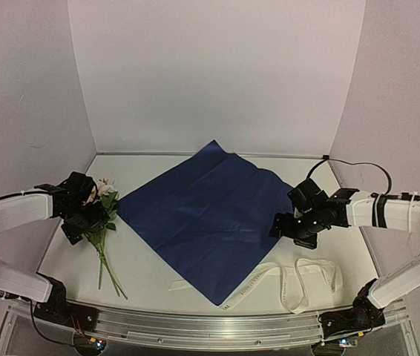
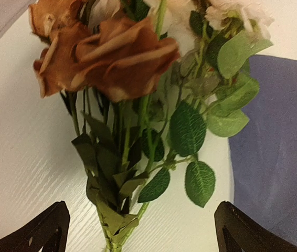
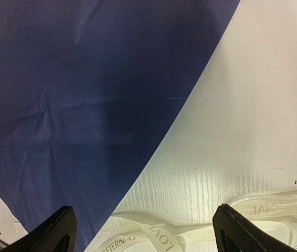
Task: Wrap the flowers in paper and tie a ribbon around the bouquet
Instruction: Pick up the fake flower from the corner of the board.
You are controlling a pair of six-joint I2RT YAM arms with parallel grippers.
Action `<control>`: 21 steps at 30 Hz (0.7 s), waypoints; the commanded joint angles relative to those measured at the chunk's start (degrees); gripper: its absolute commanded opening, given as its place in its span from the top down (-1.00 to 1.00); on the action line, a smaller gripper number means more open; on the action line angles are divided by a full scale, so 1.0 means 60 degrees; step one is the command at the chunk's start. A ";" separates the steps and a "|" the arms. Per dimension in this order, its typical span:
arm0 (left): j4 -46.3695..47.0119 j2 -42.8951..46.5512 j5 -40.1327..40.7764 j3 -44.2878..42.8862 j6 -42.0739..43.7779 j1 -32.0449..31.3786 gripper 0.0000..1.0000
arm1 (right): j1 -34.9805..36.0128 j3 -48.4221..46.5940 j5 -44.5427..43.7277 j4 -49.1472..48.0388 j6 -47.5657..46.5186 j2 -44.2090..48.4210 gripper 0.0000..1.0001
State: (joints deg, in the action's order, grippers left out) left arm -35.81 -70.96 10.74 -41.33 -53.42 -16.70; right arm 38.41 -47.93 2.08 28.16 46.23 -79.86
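Flowers (image 1: 103,202): table's (image 1: 151,274) 9 o'clock, blooms toward 12.
Paper (image 1: 210,215): centre, lying flat — dark-blue face up.
Ribbon (image 1: 299,285): loose loops at 5 o'clock, beside the paper.
Left gripper (image 1: 95,219): spread wide astride the stems, not pinching.
Right gripper (image 1: 284,226): spread wide, empty — paper's 3 o'clock corner.

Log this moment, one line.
left jaws open, over rust-and-cream flower bunch | right jaws open, over dark-blue paper sheet | cream printed ribbon loose on table
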 commanded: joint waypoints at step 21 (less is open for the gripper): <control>0.1544 -0.1522 0.0670 0.1172 -0.1587 -0.1289 -0.10 | 0.0134 -0.0377 0.0036 -0.0522 -0.0723 -0.0630 -0.78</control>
State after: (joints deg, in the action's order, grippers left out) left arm -30.47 -78.44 12.00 -35.08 -62.72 -24.25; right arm 38.72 -47.06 1.79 27.21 44.41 -80.88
